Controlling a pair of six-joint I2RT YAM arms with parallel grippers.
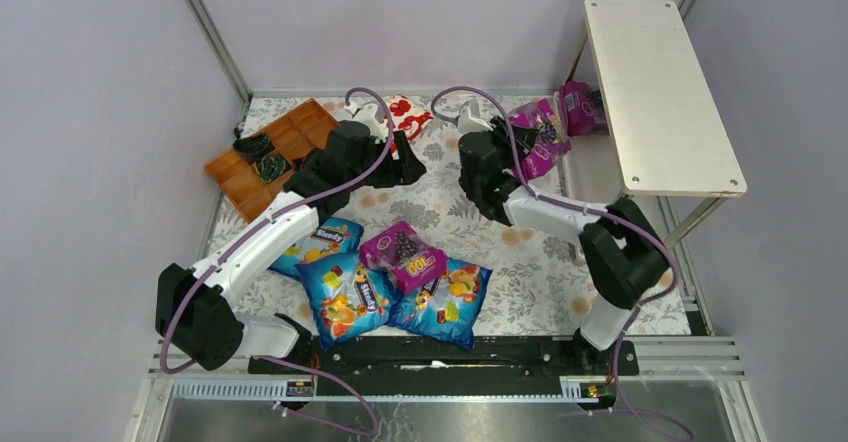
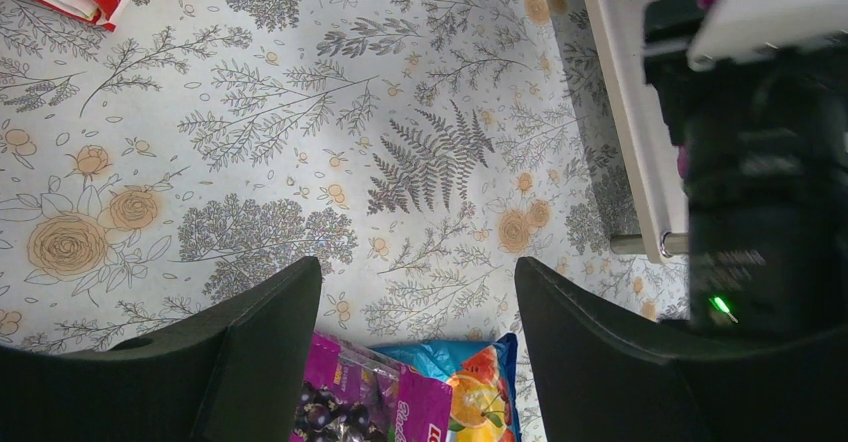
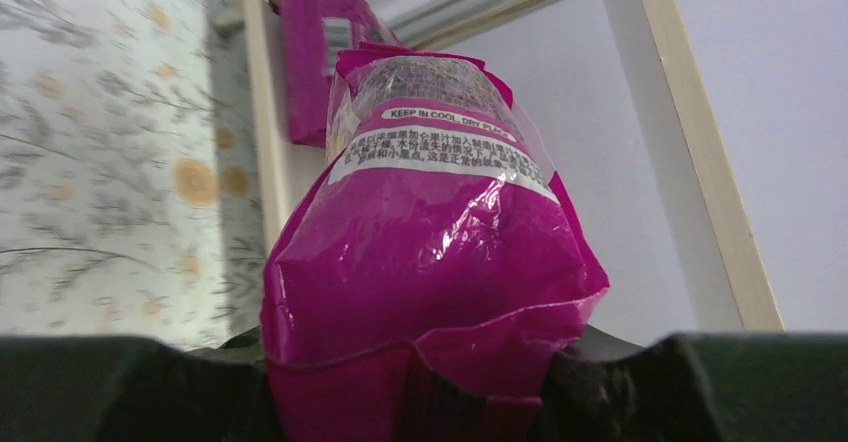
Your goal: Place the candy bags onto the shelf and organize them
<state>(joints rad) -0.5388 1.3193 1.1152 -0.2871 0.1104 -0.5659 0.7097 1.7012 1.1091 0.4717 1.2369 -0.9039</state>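
1. The held magenta grape bag (image 3: 430,252) is in the right gripper (image 3: 415,392). It is clamped by its filled lower end, with the jaws held partly open by its thickness. The packet stands up from the fingers, its printed back panel facing my wrist camera.
2. From above, that bag sits just beside the left edge of the lower board of the shelf (image 1: 660,92), at the far end. I cannot tell whether it touches the board.
3. A second magenta bag (image 1: 578,107) lies on the lower tier at the far end, partly under the top board. On the near side of it, the lower board shows bare.
4. The left gripper (image 2: 418,347) is spread wide and holds nothing. It hangs over the floral tablecloth (image 2: 300,162), left of the right arm.
5. Near the table's centre are three blue fruit bags (image 1: 345,297) fanned together, with a loose magenta bag (image 1: 403,254) on top of them. This pile is well apart from the shelf.
6. At the far left is a brown wooden tray (image 1: 270,157) holding dark wrapped pieces (image 1: 262,157). A red-and-white flower packet (image 1: 408,115) lies just beyond the left gripper.
7. Open cloth runs between the two grippers and the pile. The right arm's elbow sits near the shelf's near leg.
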